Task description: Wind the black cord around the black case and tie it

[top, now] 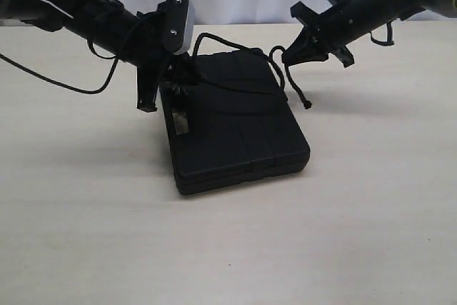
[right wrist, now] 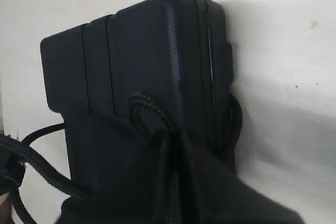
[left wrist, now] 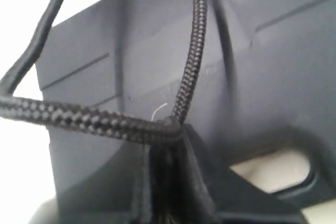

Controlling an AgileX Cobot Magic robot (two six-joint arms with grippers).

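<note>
The black case (top: 235, 123) lies flat in the middle of the table, ribbed lid up. The black cord (top: 243, 91) runs across its far part, and the end with the small knob (top: 308, 105) hangs off the case's right side. My left gripper (top: 166, 80) is at the case's far left corner, shut on the black cord (left wrist: 105, 121), which bends sharply at the fingertips over the case (left wrist: 157, 51). My right gripper (top: 289, 53) hovers over the far right corner, shut on a loop of the black cord (right wrist: 147, 111) above the case (right wrist: 136, 51).
The pale wooden table (top: 357, 233) lies around the case. The arms' own thin cables (top: 57, 80) trail over the table at the left. A white curtain hangs behind.
</note>
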